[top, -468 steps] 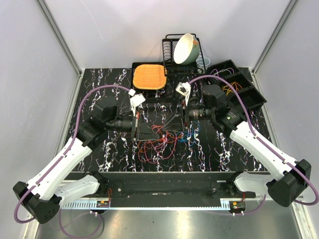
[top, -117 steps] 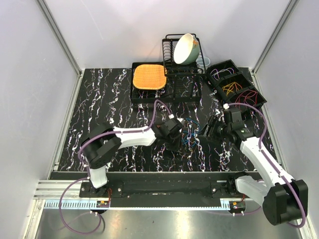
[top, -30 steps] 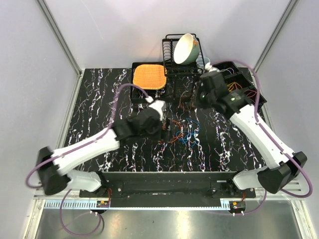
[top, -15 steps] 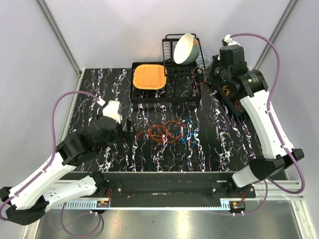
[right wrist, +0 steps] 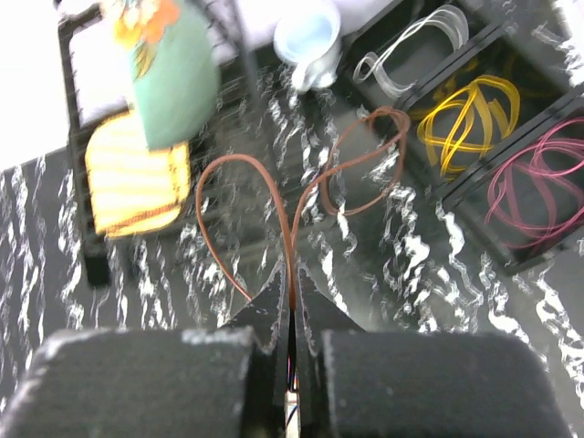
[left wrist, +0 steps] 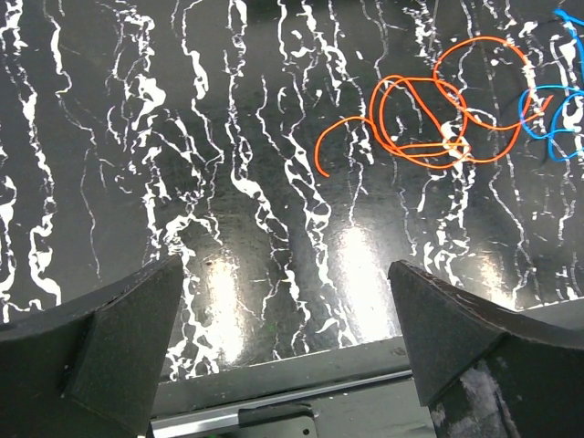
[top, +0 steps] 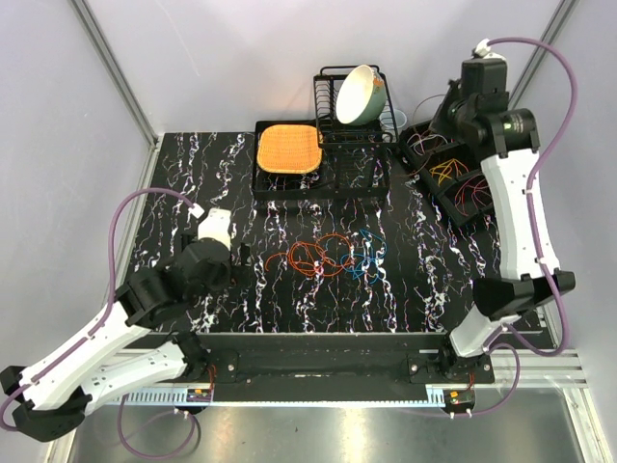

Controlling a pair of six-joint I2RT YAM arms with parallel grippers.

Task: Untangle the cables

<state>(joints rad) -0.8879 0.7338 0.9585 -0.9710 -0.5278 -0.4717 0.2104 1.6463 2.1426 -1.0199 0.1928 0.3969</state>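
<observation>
Since half a second ago the right arm has climbed higher and swung out to the far right corner, while the left arm has drawn a little further back toward its base.

Nearest, the left pincer (left wrist: 285,310) hangs low over the black, white-veined table (left wrist: 182,137) with its jaws spread wide and nothing between them. Ahead and to its right lies what is left of the heap. The orange cable (left wrist: 452,144) is a thin glossy wire coiled in overlapping loops with one loose tail curving back toward the pincer. Just beyond it the blue cables (left wrist: 547,105) touch or cross its far loop. The row runs left to right across mid-table, and the left arm is clearly the nearer one to it.

Farther off, the right pincer (right wrist: 292,301) is pressed closed on the maroon-brown cable (right wrist: 291,246). It pinches the cable where two strands meet, so that two limp loops splay out from the tips like a heart. The cable hangs above the table just beside the black tray (top: 443,193), which lies ahead and to the right of the tips. Its compartments hold a yellow bundle (right wrist: 465,114), a pink bundle (right wrist: 538,173) and pale clear loops (right wrist: 411,46). The drop probably depends on carrying the loops further that way, over a compartment wall.
</observation>
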